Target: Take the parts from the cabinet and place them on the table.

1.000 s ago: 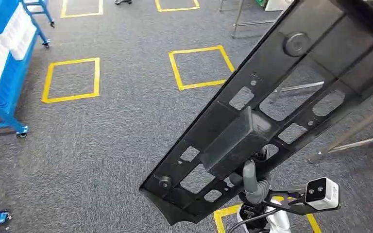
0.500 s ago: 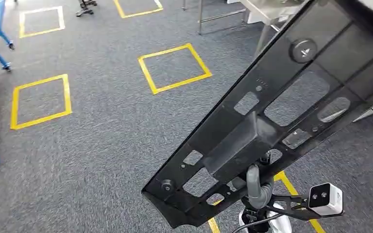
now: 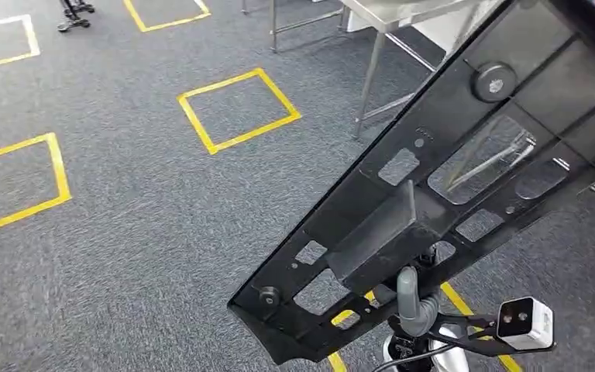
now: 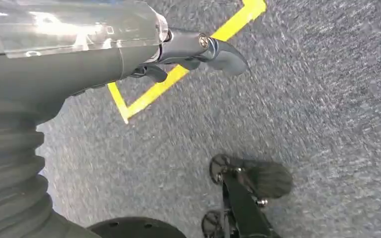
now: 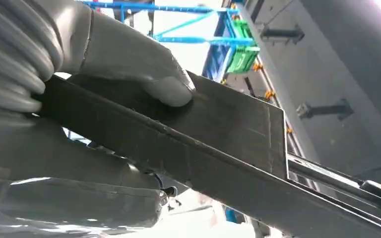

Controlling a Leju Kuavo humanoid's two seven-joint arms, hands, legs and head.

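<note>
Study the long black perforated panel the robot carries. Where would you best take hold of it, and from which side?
Grip the raised block-like rib near the middle of the long black perforated panel, coming from below, as the right hand does. It probably gives fingers a solid ledge near the balance point; the thin cut-out edges look harder to clamp.

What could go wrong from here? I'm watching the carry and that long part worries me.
The black panel is long, and the right hand grips it near the middle, so it may tilt or slip. Its far end reaches toward the metal table, whose legs it could strike on approach. The panel also covers much of the head view, which may hamper judging the placement.
</note>
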